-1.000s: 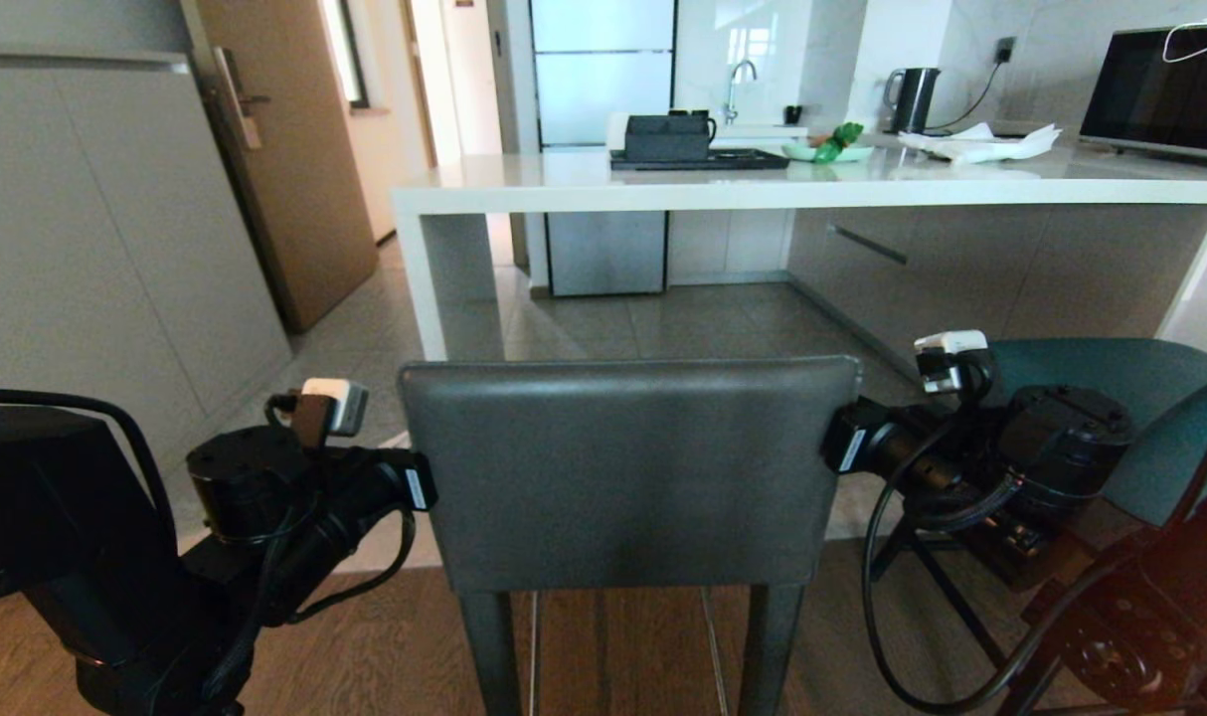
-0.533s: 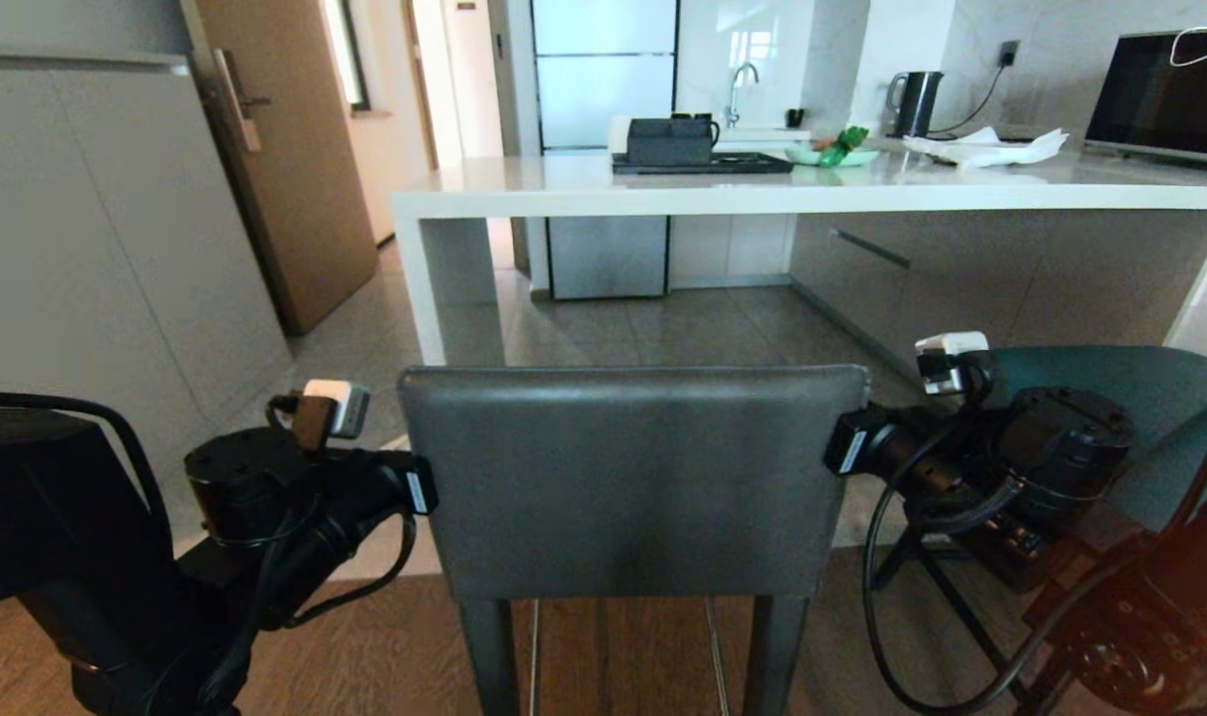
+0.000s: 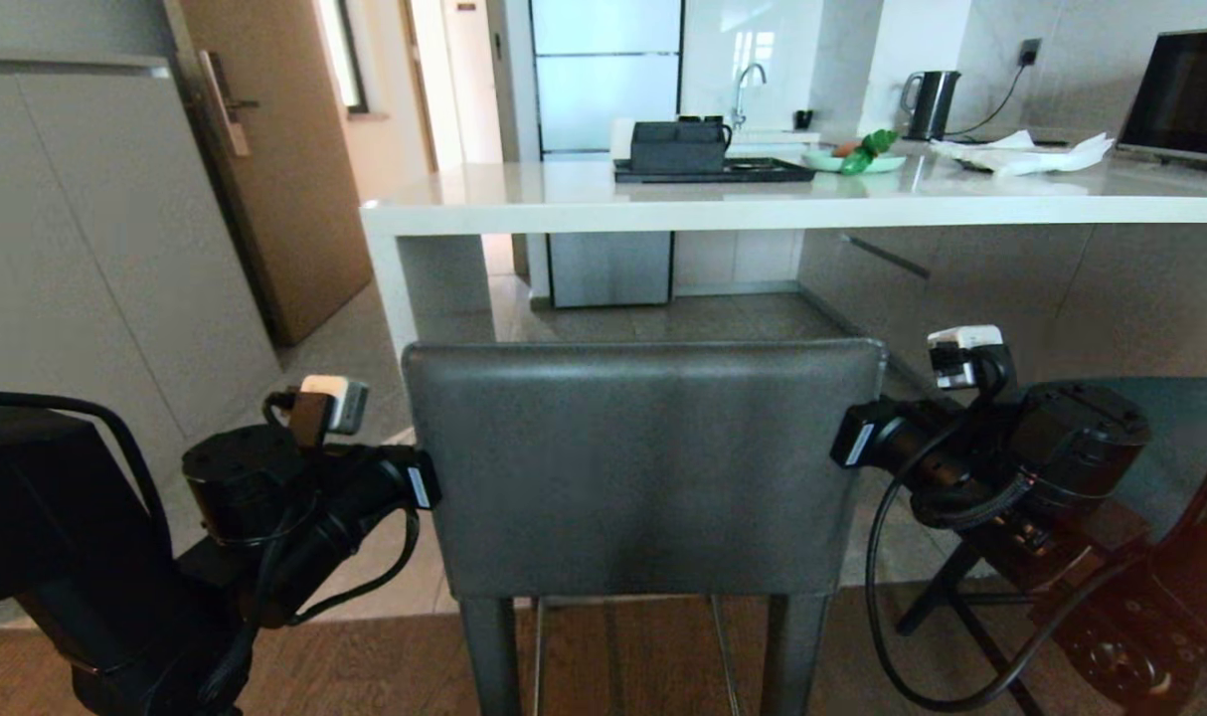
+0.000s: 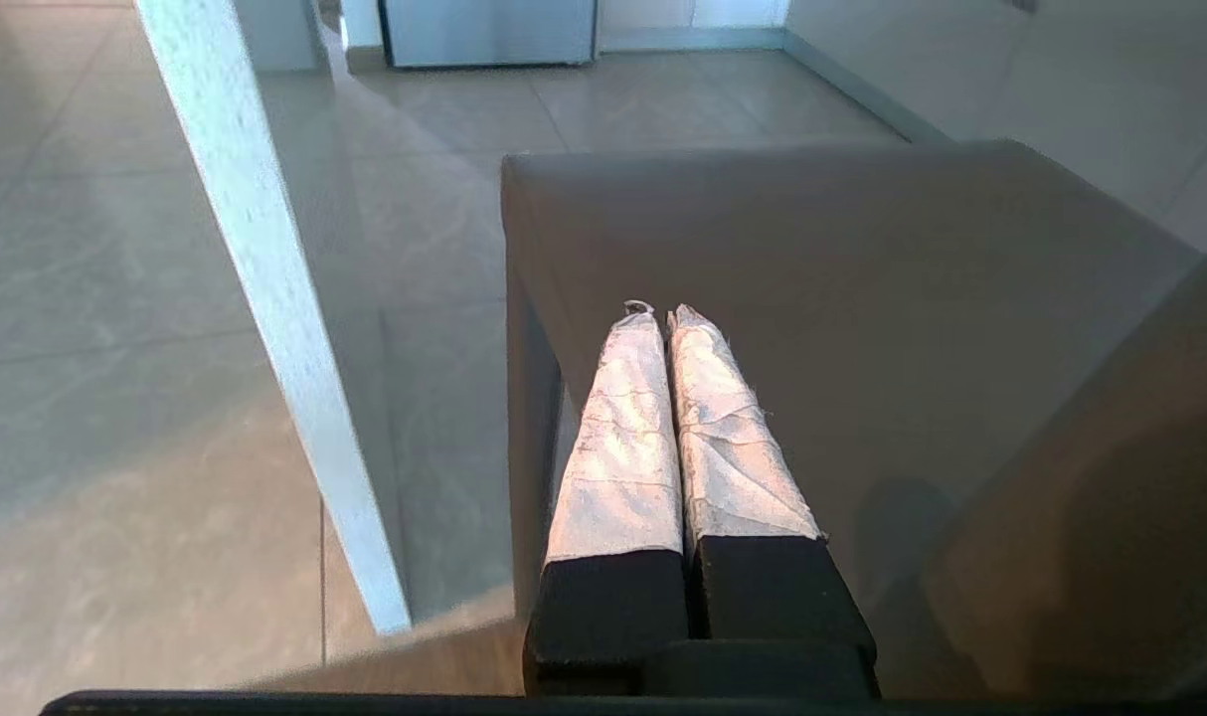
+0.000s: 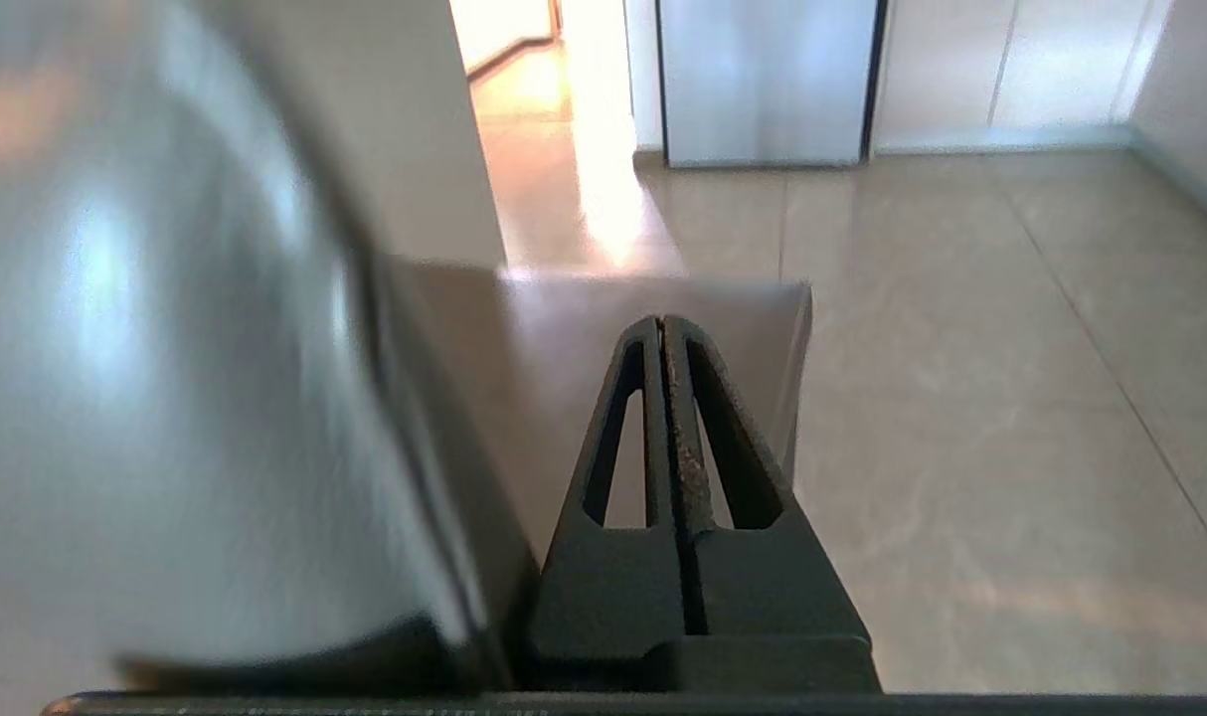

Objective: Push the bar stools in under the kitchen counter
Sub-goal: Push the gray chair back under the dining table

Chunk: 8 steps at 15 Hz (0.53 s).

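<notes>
The dark grey bar stool [image 3: 643, 467] stands right before me, its boxy back facing me. My arms flank that back: left wrist [image 3: 410, 487] at one edge, right wrist [image 3: 862, 443] at the other. The left gripper [image 4: 660, 313], shut and empty, reaches over the grey seat [image 4: 912, 298] near its side edge. My right gripper [image 5: 661, 323] is shut too, above the seat's [image 5: 564, 338] other side, beside the backrest [image 5: 166, 348]. The teal bar stool [image 3: 1185, 438] stands to the right, behind my right arm. The white kitchen counter [image 3: 763, 204] lies just ahead, its end panel [image 3: 395, 288] to the left.
A kettle [image 3: 930, 104], a dark tray with a box [image 3: 678, 149], a green dish [image 3: 852, 157] and a microwave [image 3: 1185, 94] sit on the counter. A wooden door [image 3: 265, 169] and grey cabinets [image 3: 96, 249] line the left. Tiled floor runs under the counter.
The whole view has advanced toward the counter, which now looks nearer. The grey stool keeps its place between my arms, so it has travelled along. The teal stool only appears further right.
</notes>
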{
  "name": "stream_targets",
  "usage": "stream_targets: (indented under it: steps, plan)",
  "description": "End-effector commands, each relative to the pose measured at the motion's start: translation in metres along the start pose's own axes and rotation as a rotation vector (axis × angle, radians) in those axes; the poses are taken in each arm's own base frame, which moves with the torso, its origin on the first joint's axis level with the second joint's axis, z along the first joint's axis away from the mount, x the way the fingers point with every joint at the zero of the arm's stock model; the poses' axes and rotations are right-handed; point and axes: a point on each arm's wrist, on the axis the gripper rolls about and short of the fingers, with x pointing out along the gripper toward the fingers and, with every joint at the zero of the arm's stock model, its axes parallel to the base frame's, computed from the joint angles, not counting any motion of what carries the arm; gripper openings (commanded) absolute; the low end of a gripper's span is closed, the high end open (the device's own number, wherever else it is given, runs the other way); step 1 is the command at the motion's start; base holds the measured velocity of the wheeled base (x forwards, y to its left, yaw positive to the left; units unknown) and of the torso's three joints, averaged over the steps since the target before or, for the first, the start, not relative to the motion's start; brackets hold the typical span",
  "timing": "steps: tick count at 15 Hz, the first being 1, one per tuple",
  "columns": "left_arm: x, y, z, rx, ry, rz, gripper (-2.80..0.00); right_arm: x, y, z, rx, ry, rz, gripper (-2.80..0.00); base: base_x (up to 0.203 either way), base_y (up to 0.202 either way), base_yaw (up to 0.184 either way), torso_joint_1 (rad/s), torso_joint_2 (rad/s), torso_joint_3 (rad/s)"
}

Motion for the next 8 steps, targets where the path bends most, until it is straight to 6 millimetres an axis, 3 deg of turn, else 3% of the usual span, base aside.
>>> stream_targets:
  steps: [1, 5, 8]
  plan:
    - [0.0004, -0.0002, -0.0001, 0.001, -0.003, 0.002, -2.8, -0.0002, 0.0002, -0.0006, -0.001, 0.002, 0.002, -2.8, 0.187, 0.0, 0.004, 0.004, 0.0, 0.006]
    - [-0.0012, -0.0002, 0.0002, 0.001, -0.001, 0.002, -2.8, -0.0011, 0.0001, -0.0015, -0.002, 0.007, 0.002, -2.8, 0.176, 0.0, 0.002, -0.001, 0.0, 0.004]
    - [-0.0086, 0.0001, -0.0018, 0.001, 0.019, 0.003, -2.8, -0.0074, 0.0024, -0.0049, -0.001, 0.004, 0.012, -2.8, 0.028, 0.0, 0.001, 0.001, 0.0, 0.001]
